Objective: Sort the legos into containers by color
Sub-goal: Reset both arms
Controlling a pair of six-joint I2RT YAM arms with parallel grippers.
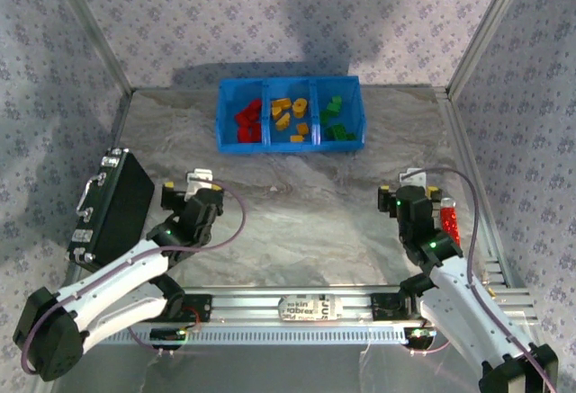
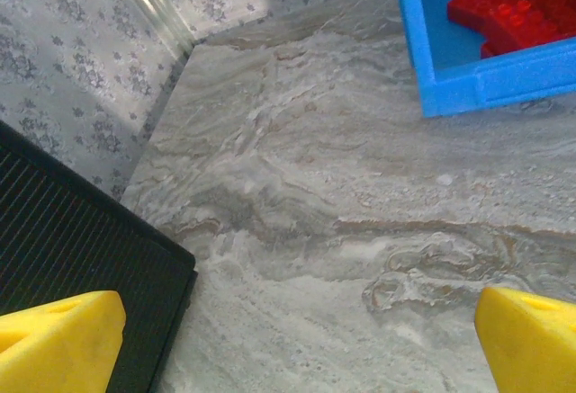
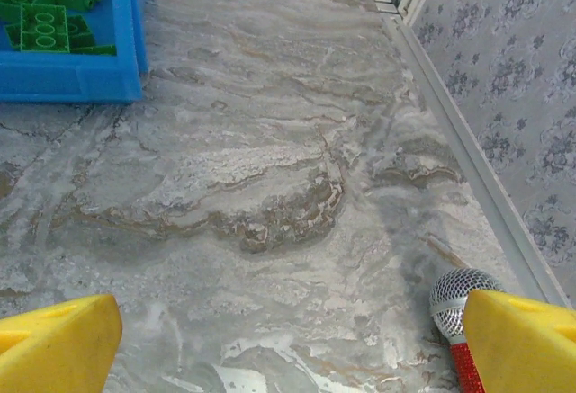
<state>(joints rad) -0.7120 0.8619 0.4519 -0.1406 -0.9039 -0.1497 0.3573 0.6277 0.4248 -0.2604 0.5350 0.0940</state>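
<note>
From the wrists you get only pieces of the blue bin point(image 2: 486, 87). The left wrist view cuts off its near corner at 1 o'clock, with a few red legos point(image 2: 513, 6) inside. The right wrist view shows the other near corner at 11 o'clock, holding green legos point(image 3: 45, 24). The black case point(image 2: 63, 249) is cropped at 8 o'clock of the left wrist view. At 5 o'clock of the right wrist view, a red stick point(image 3: 459, 321) with a silver mesh head is half hidden behind a yellow finger.

From above, the bin stands at 12 o'clock on the desk point(image 1: 297, 222). Red legos fill its left compartment, orange-yellow legos point(image 1: 290, 116) the middle, green the right. Your left claw point(image 1: 200, 180) is spread wide and empty, with the bin well apart at its 1 o'clock. Your right claw point(image 1: 411, 180) is likewise spread and empty, with the bin at its 11 o'clock.
</note>
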